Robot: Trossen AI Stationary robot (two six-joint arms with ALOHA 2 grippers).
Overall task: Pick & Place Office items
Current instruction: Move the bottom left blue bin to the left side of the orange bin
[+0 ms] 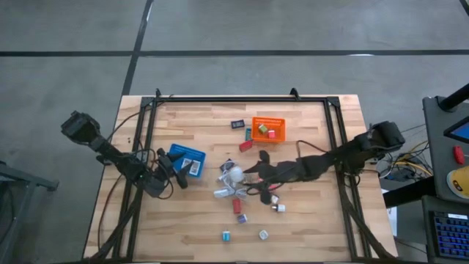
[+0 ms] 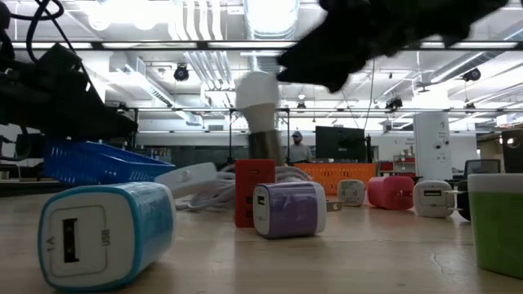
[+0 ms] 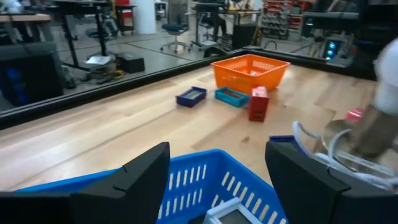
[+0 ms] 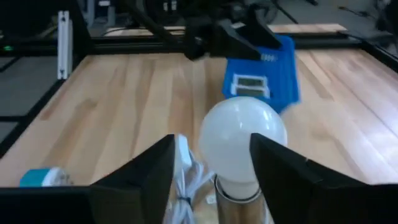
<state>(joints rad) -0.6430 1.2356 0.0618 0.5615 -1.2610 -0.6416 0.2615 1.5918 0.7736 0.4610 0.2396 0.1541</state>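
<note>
The right end effector (image 4: 211, 168), fingers spread, straddles the white bulb (image 4: 242, 146) mid-desk (image 1: 190, 220), while the left end effector (image 3: 217, 180) gapes over the blue basket (image 3: 205, 171).

The desk (image 1: 190, 125) carries two mesh baskets: one orange basket (image 1: 267, 129) and one blue basket (image 1: 186, 159). One white bulb (image 1: 233, 174) with one white cord (image 1: 224, 192) lies mid-desk. Loose small office items outside the baskets number roughly eleven; those under the arms cannot be counted.
</note>
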